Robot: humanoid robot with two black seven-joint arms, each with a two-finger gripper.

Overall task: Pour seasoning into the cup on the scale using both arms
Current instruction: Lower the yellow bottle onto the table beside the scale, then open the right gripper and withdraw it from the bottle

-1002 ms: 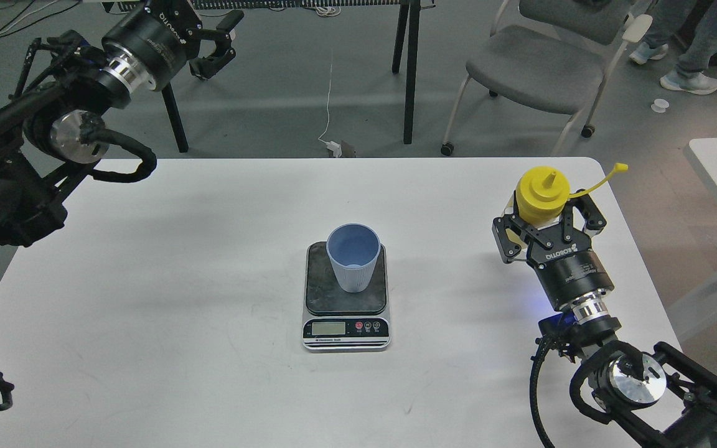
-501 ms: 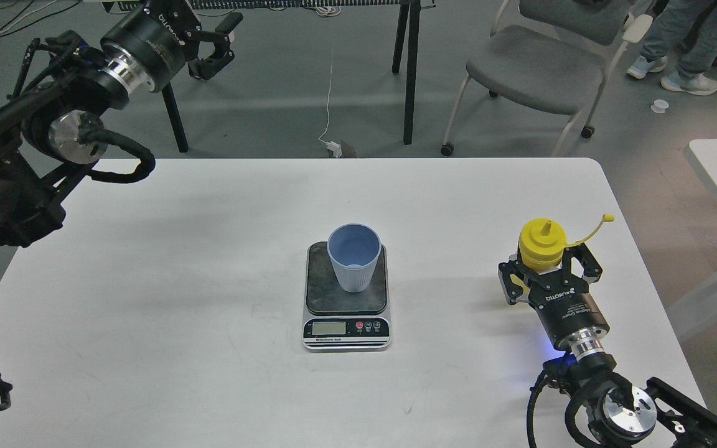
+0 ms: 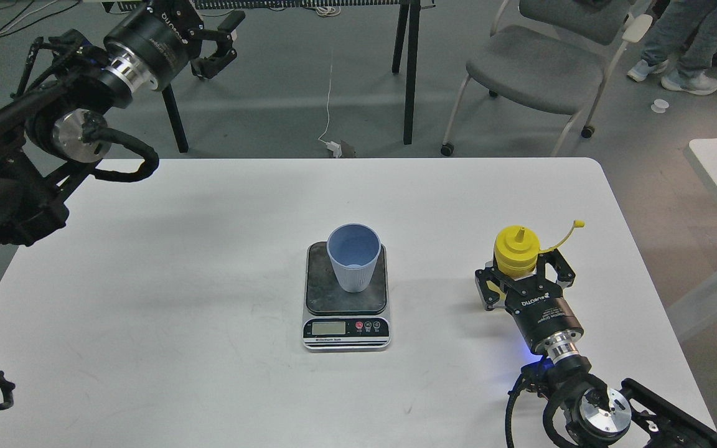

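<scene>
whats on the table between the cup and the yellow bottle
Nothing but bare white table, as the head view shows. The cup stands on the scale; the seasoning sits to its right in the right gripper.

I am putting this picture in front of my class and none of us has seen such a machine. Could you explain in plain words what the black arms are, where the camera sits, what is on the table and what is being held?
The camera sits in the robot's head, looking forward and down at a white table. The two black jointed things are the robot's own arms. Each ends in a gripper with two fingers.

In the middle lies a small flat kitchen scale with a dark platform and a silver front strip. On it stands a small light-blue ribbed plastic cup, upright and seemingly empty.

The right gripper, low over the table's right side, has its fingers around a yellow plastic squeeze bottle with a cone nozzle. The bottle is upright; its cap hangs off on a thin strap.

The left gripper is raised at the far left, open and holding nothing.
</scene>
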